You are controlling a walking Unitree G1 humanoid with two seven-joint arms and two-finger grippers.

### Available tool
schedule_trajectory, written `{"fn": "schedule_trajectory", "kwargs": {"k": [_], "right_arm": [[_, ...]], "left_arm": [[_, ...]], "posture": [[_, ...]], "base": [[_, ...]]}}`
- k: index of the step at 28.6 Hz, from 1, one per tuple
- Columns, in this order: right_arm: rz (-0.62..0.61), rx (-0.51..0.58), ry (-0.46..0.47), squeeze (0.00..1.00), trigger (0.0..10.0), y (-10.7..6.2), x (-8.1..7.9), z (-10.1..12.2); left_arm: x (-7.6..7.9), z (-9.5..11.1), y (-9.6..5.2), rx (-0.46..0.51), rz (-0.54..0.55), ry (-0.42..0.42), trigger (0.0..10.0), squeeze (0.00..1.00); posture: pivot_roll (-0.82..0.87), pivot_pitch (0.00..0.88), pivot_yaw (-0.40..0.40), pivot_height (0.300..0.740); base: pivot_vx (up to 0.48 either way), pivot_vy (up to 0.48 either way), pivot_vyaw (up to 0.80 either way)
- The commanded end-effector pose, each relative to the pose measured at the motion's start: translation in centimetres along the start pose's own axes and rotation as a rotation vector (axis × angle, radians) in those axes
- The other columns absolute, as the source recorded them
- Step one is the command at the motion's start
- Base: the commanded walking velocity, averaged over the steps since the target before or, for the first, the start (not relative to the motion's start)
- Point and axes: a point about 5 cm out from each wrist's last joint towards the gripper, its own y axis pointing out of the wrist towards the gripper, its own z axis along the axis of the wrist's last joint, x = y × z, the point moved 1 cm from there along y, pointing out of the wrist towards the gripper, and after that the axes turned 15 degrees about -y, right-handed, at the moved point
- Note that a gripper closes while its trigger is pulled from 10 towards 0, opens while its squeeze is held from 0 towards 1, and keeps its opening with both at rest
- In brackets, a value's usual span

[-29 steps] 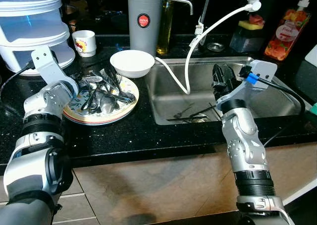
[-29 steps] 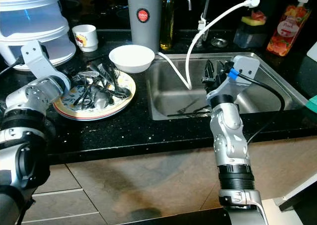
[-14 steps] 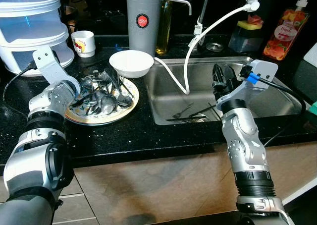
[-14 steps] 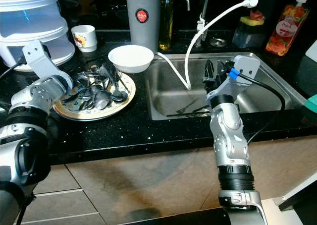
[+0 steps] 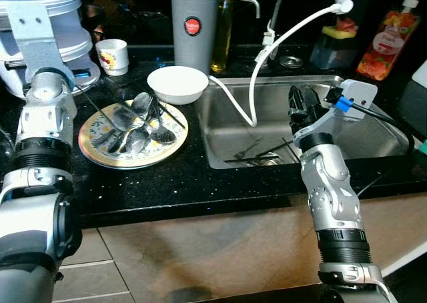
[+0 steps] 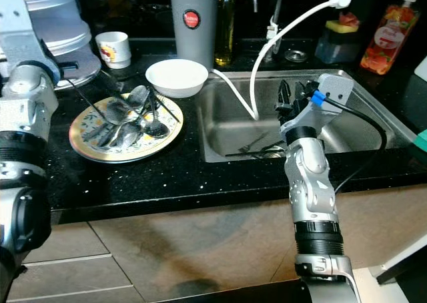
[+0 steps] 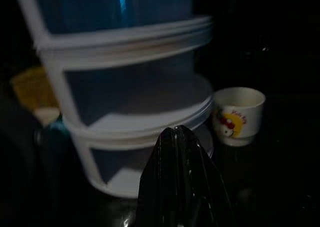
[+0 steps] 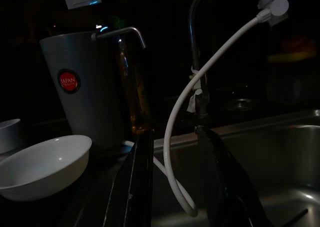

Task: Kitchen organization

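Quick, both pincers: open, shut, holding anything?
Left pincer: shut, holding nothing visible, raised near the stacked translucent plastic container.
Right pincer: open, empty, above the stainless steel sink.

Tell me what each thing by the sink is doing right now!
Plate: flat on the counter, piled with spoons and forks.
Bowl: upright, empty.
Cup: upright by the stacked containers.
Sink: dry-looking, a few utensils lying at the bottom.
Hose: hanging down into the sink.
Left end effector: shut, raised near the containers.
Right end effector: open, holding nothing, over the sink.
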Motion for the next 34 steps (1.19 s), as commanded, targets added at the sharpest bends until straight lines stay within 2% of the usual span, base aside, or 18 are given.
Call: {"fn": "schedule_trajectory", "kwargs": {"k": [1, 4, 5, 7, 10, 12, 17, 18, 20, 22, 23, 24, 25, 26, 27, 30, 31, 34], "right_arm": [[0.004, 0.001, -0.005, 0.00, 10.0, 0.2, -0.1, 0.0], [-0.001, 0.003, -0.007, 0.00, 10.0, 0.3, 0.1, 0.1], [-0.005, 0.004, -0.008, 0.00, 10.0, 0.3, 0.2, 0.1], [-0.009, 0.005, -0.007, 0.00, 10.0, 0.2, 0.2, 0.1], [-0.011, 0.005, -0.007, 0.00, 10.0, 0.2, 0.2, 0.1], [-0.017, 0.005, -0.008, 0.00, 10.0, 0.1, 0.4, 0.0], [-0.029, 0.003, -0.011, 0.00, 10.0, 0.0, 0.6, 0.0], [-0.029, 0.003, -0.011, 0.00, 10.0, 0.0, 0.6, 0.0], [-0.030, 0.001, -0.011, 0.00, 10.0, -0.1, 0.7, -0.1], [-0.030, 0.000, -0.011, 0.00, 10.0, -0.1, 0.7, -0.1], [-0.029, -0.001, -0.011, 0.00, 10.0, -0.1, 0.7, -0.1], [-0.027, -0.004, -0.009, 0.00, 10.0, -0.1, 0.6, -0.2], [-0.027, -0.004, -0.009, 0.00, 10.0, -0.1, 0.6, -0.2], [-0.022, -0.006, -0.005, 0.00, 10.0, -0.1, 0.4, -0.2], [-0.022, -0.006, -0.005, 0.00, 10.0, -0.1, 0.4, -0.2], [-0.012, -0.008, 0.000, 0.00, 10.0, 0.0, 0.1, -0.3], [-0.012, -0.008, 0.000, 0.00, 10.0, 0.0, 0.1, -0.3], [-0.005, -0.009, 0.004, 0.00, 10.0, 0.0, -0.2, -0.4]], "left_arm": [[0.6, 1.6, 0.2, 0.067, -0.034, 0.061, 10.0, 0.00], [2.0, 3.3, 0.0, 0.182, -0.091, 0.161, 10.0, 0.00], [2.6, 4.8, -0.2, 0.261, -0.110, 0.174, 10.0, 0.00], [3.0, 6.1, -0.3, 0.311, -0.130, 0.142, 10.0, 0.00], [3.0, 6.5, -0.2, 0.328, -0.125, 0.141, 10.0, 0.00], [3.0, 6.3, 0.1, 0.281, -0.139, 0.113, 10.0, 0.00], [3.5, 3.4, 0.0, 0.136, -0.206, 0.135, 10.0, 0.00], [3.5, 3.4, 0.0, 0.136, -0.206, 0.135, 10.0, 0.00], [3.9, 1.0, -0.6, 0.039, -0.304, 0.215, 10.0, 0.00], [3.9, 0.2, -0.8, 0.001, -0.338, 0.238, 10.0, 0.00], [3.4, -0.3, -1.0, -0.025, -0.337, 0.253, 10.0, 0.00], [2.0, -0.4, -0.9, -0.029, -0.271, 0.253, 10.0, 0.00], [2.0, -0.4, -0.9, -0.029, -0.271, 0.253, 10.0, 0.00], [0.7, -0.6, -0.7, -0.038, -0.179, 0.219, 10.0, 0.00], [0.7, -0.6, -0.7, -0.038, -0.179, 0.219, 10.0, 0.00], [-1.2, -1.6, -0.9, -0.087, -0.056, 0.126, 10.0, 0.00], [-1.2, -1.6, -0.9, -0.087, -0.056, 0.126, 10.0, 0.00], [-2.9, -3.1, -1.2, -0.169, 0.049, 0.039, 10.0, 0.00]], "posture": [[0.03, 0.000, -0.026, 0.740], [0.03, 0.000, -0.022, 0.740], [0.02, 0.000, -0.017, 0.740], [0.02, 0.000, -0.014, 0.740], [0.02, 0.000, -0.010, 0.740], [0.02, 0.000, -0.006, 0.740], [0.02, 0.000, -0.003, 0.740], [0.02, 0.000, -0.003, 0.740], [0.02, 0.000, -0.003, 0.740], [0.02, 0.000, -0.003, 0.740], [0.02, 0.000, -0.003, 0.740], [0.03, 0.000, -0.011, 0.740], [0.03, 0.000, -0.011, 0.740], [0.03, 0.000, -0.011, 0.740], [0.03, 0.000, -0.011, 0.740], [0.05, 0.000, -0.016, 0.740], [0.05, 0.000, -0.016, 0.740], [0.05, 0.000, -0.014, 0.740]], "base": [[0.000, 0.000, 0.00], [0.000, 0.000, 0.00], [0.000, 0.000, 0.00], [0.000, 0.000, 0.00], [0.000, 0.000, 0.00], [0.000, 0.000, 0.00], [0.000, 0.000, 0.00], [0.000, 0.000, 0.00], [0.000, 0.000, 0.00], [0.000, 0.000, 0.00], [0.000, 0.000, 0.00], [0.000, 0.000, 0.00], [0.000, 0.000, 0.00], [0.000, 0.000, 0.00], [0.000, 0.000, 0.00], [0.000, 0.000, 0.00], [0.000, 0.000, 0.00], [0.000, 0.000, 0.00]]}}
